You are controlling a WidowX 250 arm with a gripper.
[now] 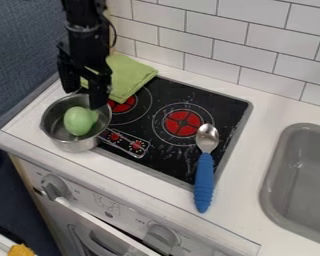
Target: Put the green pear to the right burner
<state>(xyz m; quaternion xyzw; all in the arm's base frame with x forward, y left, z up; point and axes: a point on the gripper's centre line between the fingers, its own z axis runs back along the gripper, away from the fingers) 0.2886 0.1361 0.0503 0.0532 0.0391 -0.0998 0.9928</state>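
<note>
The green pear (78,121) lies inside the silver metal pot (78,145), which stands at the left edge of the stove. Just behind the pear, over the pot's back rim, my gripper (84,97) hangs down with its fingers apart and nothing visible between them. One fingertip is close to the pear's upper right side; whether they touch, I cannot tell. The right burner (183,123) is a red disc with rings on the black stovetop.
A blue-handled spoon (204,175) lies along the stovetop's right side, its bowl beside the right burner. A green cloth (129,75) lies at the back left, near the left burner (124,103). The grey sink (273,187) is at the right, and a tiled wall stands behind.
</note>
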